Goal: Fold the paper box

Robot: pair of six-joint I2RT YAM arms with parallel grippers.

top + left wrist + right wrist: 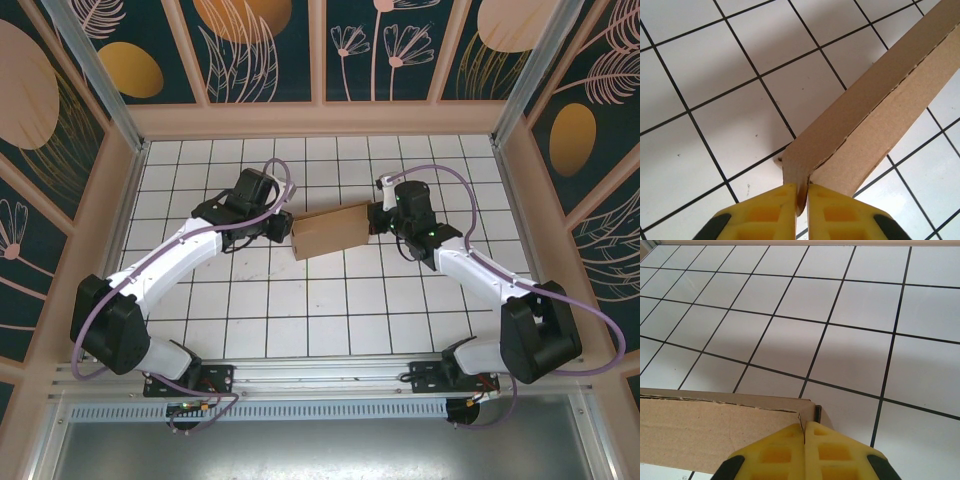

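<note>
You have the paper box (333, 231) hanging as a flat brown rectangle between your two arms. It is lifted off the tiled table (300, 310) beneath it, and its shadow falls on the tiles below. In the left wrist view its folded panels meet along a perforated crease, and that seam gapes slightly instead of lying tight.

At the box's left end, your left gripper (802, 192) is closing on the cardboard edge, with the sheet between its yellow fingers. At the box's right end, your right gripper (804, 427) has its fingers together on the corner and seems to pinch a thin edge there.

My guess is that you are tightening the fold. To do it well, hold both ends level so the box does not twist. Draw them gently apart along its length and avoid crushing the corners. If the seam opens further, lower the box onto the tiles below it and press the crease there.
</note>
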